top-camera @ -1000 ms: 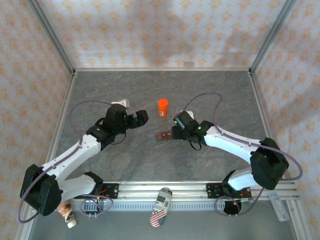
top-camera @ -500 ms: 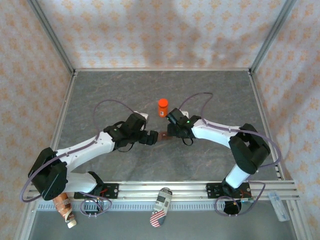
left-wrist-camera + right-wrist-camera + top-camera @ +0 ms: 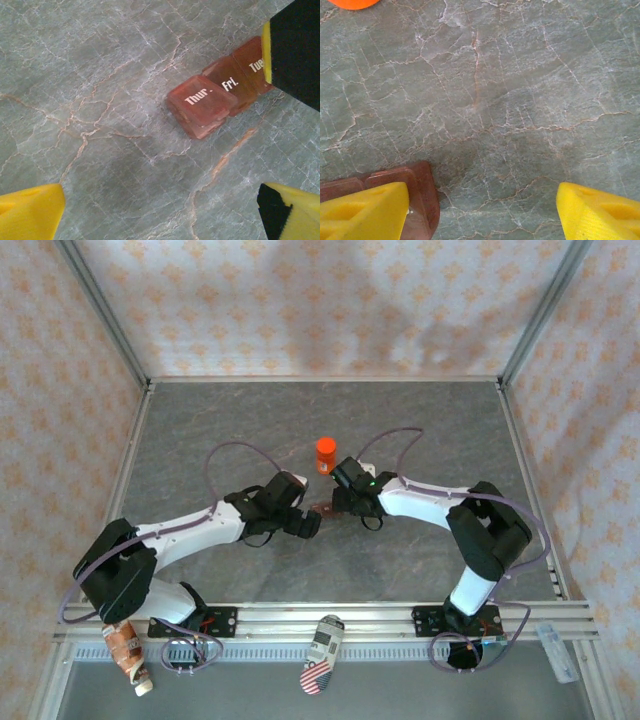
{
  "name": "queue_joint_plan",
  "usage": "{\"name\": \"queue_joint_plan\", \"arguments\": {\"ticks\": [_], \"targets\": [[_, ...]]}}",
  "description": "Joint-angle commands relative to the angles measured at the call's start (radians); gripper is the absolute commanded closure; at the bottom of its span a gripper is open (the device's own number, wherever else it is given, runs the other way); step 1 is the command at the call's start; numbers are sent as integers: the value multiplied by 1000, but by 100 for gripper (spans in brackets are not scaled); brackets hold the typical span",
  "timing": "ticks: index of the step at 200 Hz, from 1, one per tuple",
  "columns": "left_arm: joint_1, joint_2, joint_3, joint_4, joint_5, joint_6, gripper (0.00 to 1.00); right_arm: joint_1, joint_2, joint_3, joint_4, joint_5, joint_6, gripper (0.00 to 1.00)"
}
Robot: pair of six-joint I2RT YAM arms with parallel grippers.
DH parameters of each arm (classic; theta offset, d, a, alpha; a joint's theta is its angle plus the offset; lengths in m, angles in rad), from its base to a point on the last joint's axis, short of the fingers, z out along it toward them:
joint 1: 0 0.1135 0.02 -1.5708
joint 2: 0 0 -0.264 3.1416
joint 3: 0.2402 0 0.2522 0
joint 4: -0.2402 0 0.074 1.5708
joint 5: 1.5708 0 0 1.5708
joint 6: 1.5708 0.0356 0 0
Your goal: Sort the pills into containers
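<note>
Red-brown pill box point(image 3: 323, 508) sits on the surface point(image 3: 400, 420) between left gripper point(image 3: 309, 525) and right gripper point(image 3: 340, 504).
Likely light, stiff, slippery; pinch its narrow sides. Left gapes wide, empty; right, half open, holds nothing, one finger point(image 3: 365, 210) over its end.

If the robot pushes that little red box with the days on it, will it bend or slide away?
Probably stiff: the red box looks like hard, see-through plastic with shut square lids. It would likely slide easily, being small and lying flat on the smooth stone table. It shouldn't roll, since its sides are flat.
</note>
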Motion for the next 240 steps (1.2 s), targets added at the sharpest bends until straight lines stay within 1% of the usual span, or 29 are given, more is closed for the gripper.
{"name": "queue_joint_plan", "arguments": {"ticks": [1, 32, 55, 104, 159, 240], "targets": [[-7, 24, 33, 41, -20, 23, 0, -3, 18, -14, 13, 13, 23, 22], [-8, 66, 49, 51, -35, 23, 0, -3, 16, -27, 14, 14, 27, 22], [-6, 86, 58, 64, -75, 23, 0, -3, 13, -34, 17, 17, 27, 22], [5, 148, 95, 48, -125, 26, 0, -3, 12, -39, 15, 17, 27, 22], [62, 179, 127, 58, -119, 24, 0, -3, 15, -47, 15, 17, 25, 23], [119, 237, 213, 40, -102, 53, 0, -2, 7, -57, 9, 19, 27, 23]]}}
